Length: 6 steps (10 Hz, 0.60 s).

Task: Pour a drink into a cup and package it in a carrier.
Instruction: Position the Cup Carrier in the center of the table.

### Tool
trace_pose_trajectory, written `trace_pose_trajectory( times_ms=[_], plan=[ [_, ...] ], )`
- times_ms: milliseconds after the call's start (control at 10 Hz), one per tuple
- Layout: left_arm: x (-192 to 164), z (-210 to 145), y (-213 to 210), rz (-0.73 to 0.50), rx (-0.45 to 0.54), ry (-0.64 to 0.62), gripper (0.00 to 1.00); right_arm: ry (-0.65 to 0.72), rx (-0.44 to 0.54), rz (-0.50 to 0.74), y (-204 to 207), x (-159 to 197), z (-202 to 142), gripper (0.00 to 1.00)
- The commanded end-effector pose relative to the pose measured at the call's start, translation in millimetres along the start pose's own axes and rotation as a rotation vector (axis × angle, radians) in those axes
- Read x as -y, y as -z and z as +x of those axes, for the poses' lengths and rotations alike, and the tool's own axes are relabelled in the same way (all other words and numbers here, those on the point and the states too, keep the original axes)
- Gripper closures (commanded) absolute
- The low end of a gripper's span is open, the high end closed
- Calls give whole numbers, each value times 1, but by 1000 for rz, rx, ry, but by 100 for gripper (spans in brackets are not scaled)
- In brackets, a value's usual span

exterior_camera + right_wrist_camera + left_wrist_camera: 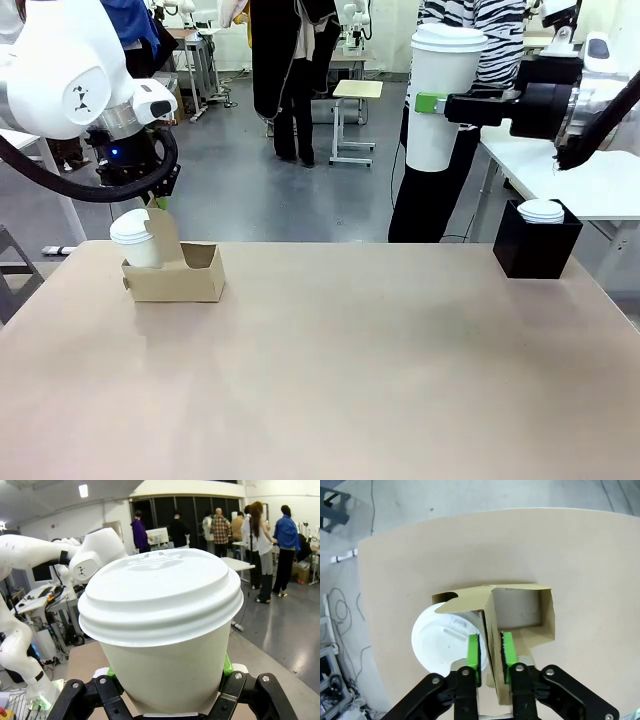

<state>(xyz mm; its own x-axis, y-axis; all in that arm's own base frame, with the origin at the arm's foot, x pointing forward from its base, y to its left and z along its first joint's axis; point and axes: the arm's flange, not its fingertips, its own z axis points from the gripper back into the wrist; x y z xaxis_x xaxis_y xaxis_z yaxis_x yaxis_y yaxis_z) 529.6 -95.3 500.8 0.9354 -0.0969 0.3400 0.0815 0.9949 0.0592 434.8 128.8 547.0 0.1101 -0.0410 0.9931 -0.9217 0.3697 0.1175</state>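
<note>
Left gripper straddles the handle tab of the carrier at far left, pads nearly together; whether they pinch, I cannot tell. With 1 lidded cup inside, a lift may tilt it. Right gripper clamps a second cup high, far right.

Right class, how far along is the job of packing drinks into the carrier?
Done: one lidded cup sits in the carrier. In hand: the right gripper holds a second cup; the left gripper straddles the carrier's handle. Left: that cup into the empty slot.
</note>
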Motion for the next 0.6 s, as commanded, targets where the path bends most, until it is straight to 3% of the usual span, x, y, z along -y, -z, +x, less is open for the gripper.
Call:
trace_pose_trajectory(
  times_ms=[0,200,300,400,500],
  plan=[
    [0,7,-1,23,-13,-24,100,-2,6,-14,5,1,7,19],
    [0,7,-1,24,-14,-30,100,-2,6,-14,5,1,7,19],
    [-3,7,0,8,-105,-54,100,-2,6,-14,5,1,7,19],
    [0,3,2,0,-8,-5,100,-2,6,-14,5,1,7,19],
    [0,3,2,0,-8,-5,100,-2,6,-14,5,1,7,19]
  ],
)
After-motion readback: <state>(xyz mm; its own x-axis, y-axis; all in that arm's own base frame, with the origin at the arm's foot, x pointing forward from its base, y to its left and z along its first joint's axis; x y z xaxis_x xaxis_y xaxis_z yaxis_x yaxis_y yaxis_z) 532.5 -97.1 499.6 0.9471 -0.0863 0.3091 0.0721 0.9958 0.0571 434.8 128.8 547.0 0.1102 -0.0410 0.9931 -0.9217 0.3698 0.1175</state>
